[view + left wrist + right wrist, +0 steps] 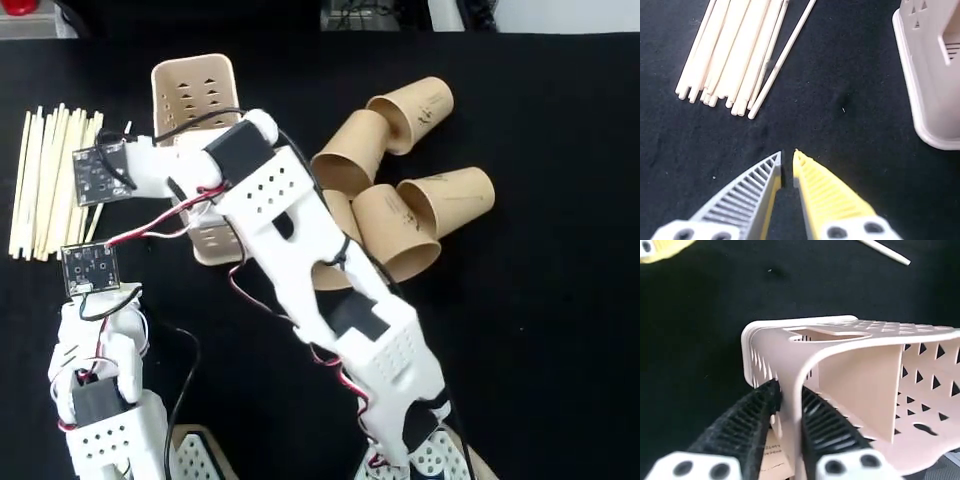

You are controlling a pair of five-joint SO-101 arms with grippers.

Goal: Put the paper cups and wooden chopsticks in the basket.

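Note:
A beige perforated basket (190, 95) lies on the black table, partly under my right arm (300, 260). My right gripper (789, 390), with black fingers, is shut on the basket's wall (790, 365) near its rim. Wooden chopsticks (50, 180) lie bundled at the far left; one stick (782, 57) lies slightly apart from the bundle (735, 50). My left gripper (787, 157), with one grey and one yellow finger, hovers slightly open and empty just short of the chopstick ends, with the basket (935, 75) off to its side. Several paper cups (400, 235) lie on their sides right of the basket.
The cups (415, 110) form a loose cluster, and one lies partly under the right arm. The left arm (100, 400) rises from the front left corner. Red and black wires (165, 225) run between the arms. Bare black table lies to the right of the cups.

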